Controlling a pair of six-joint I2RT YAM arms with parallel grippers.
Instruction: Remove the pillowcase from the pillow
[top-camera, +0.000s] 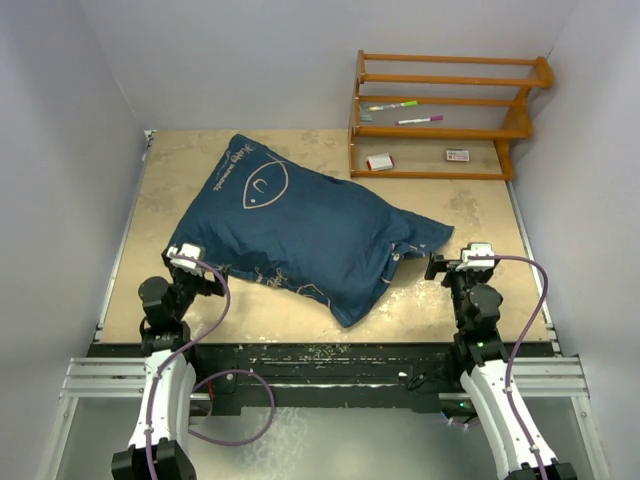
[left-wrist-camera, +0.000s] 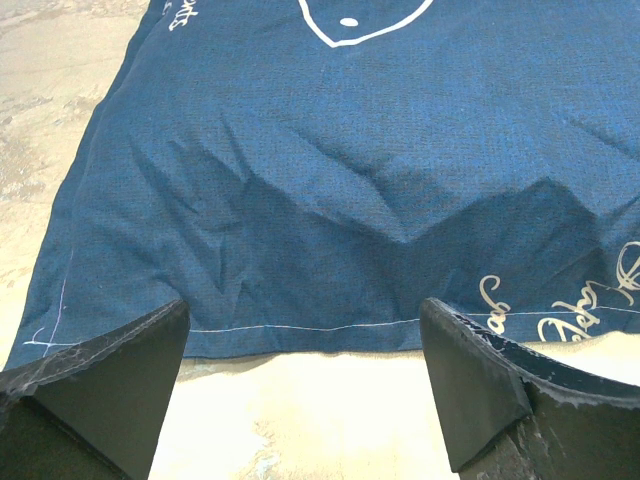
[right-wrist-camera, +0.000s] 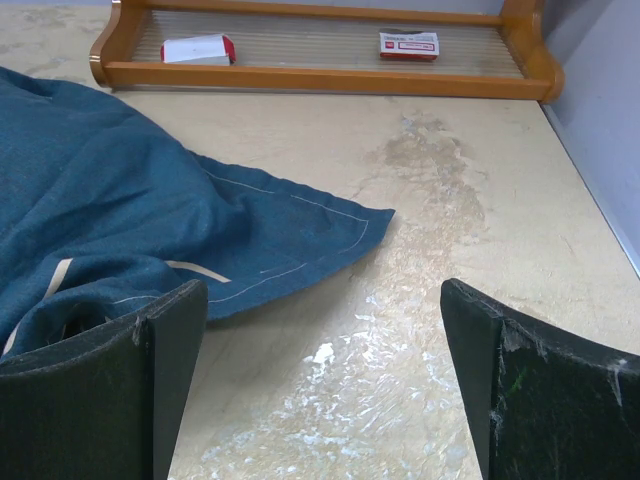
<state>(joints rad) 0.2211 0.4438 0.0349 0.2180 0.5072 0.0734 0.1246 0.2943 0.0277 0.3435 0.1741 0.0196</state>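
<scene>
Both grippers open, empty | pillowcase (top-camera: 300, 232) on table (top-camera: 480, 225), long axis far-left to near-right | I judge right gripper (right-wrist-camera: 322, 385) nearer open end; left gripper (left-wrist-camera: 300, 400) faces closed hem | pillow unseen

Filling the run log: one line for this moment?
stage: not started | pillowcase: still on, flat on table | left gripper: open at its near hem | right gripper: open beside its corner flap

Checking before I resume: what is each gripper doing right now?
Left gripper: open, empty, at the pillowcase hem.
Right gripper: open, empty, over the table beside the pillowcase corner.
</scene>
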